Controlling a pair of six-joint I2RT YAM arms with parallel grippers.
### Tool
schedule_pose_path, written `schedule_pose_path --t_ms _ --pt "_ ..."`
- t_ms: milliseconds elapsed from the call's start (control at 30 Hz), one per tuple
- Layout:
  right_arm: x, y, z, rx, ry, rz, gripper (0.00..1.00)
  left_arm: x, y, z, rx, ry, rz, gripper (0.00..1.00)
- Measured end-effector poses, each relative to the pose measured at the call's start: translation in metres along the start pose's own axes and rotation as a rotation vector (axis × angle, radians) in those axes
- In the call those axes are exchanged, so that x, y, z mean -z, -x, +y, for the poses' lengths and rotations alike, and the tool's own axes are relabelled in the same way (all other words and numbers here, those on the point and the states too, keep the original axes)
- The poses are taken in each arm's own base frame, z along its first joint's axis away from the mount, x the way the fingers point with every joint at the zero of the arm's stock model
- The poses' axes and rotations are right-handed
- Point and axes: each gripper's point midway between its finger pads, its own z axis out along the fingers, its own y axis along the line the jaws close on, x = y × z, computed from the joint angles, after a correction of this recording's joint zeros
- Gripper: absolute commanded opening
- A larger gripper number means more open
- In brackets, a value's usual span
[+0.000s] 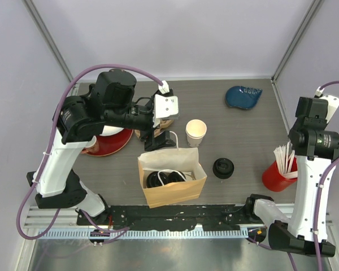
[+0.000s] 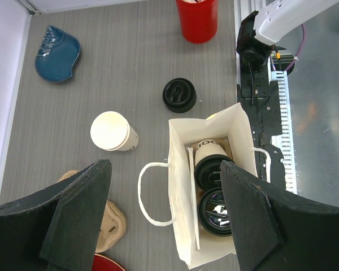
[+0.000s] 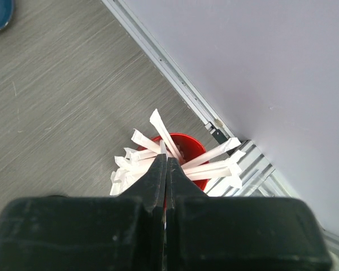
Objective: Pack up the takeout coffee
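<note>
Left gripper hangs wide and empty over the bag, where both lidded cups already sit. I judge it should lift straight up so it neither snags nor tips the bag. Its wrist view alone looks down onto both lids. The right wrist view alone shows the right gripper pressed shut on one of the straws.

Both cups lie in the bag — lids at left.
</note>
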Motion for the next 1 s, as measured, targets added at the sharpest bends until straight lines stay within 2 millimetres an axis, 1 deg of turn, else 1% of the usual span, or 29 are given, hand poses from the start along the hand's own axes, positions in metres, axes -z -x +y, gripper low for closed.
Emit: schedule_pose_path --t_ms 100,167,300,400,467,633,767,867,1000 --pt "0.009 0.005 -0.004 -0.014 0.007 -0.023 0.01 0.000 0.000 0.000 0.000 0.000 0.000 0.82" --pt "0.013 0.005 -0.006 -0.018 0.014 -0.028 0.01 0.000 0.000 0.000 0.000 0.000 0.000 0.82" --pt "0.017 0.005 -0.004 -0.019 0.034 -0.027 0.01 0.000 0.000 0.000 0.000 0.000 0.000 0.82" --pt "0.025 0.013 -0.002 -0.035 0.069 -0.050 0.01 0.000 0.000 0.000 0.000 0.000 0.000 0.82" --pt "0.035 0.022 -0.004 -0.052 0.085 -0.080 0.01 0.000 0.000 0.000 0.000 0.000 0.000 0.82" --pt "0.065 0.046 -0.017 -0.099 0.108 -0.170 0.01 0.000 0.000 0.000 -0.001 0.000 0.000 0.81" --pt "0.080 0.050 -0.023 -0.112 0.124 -0.203 0.01 0.000 0.000 0.000 -0.003 0.001 0.000 0.82" --pt "0.091 0.057 -0.024 -0.120 0.156 -0.234 0.01 0.000 -0.001 0.003 -0.002 0.014 0.007 0.82" --pt "0.111 0.071 -0.015 -0.137 0.265 -0.308 0.01 0.001 -0.008 0.013 0.005 0.073 0.042 0.82"
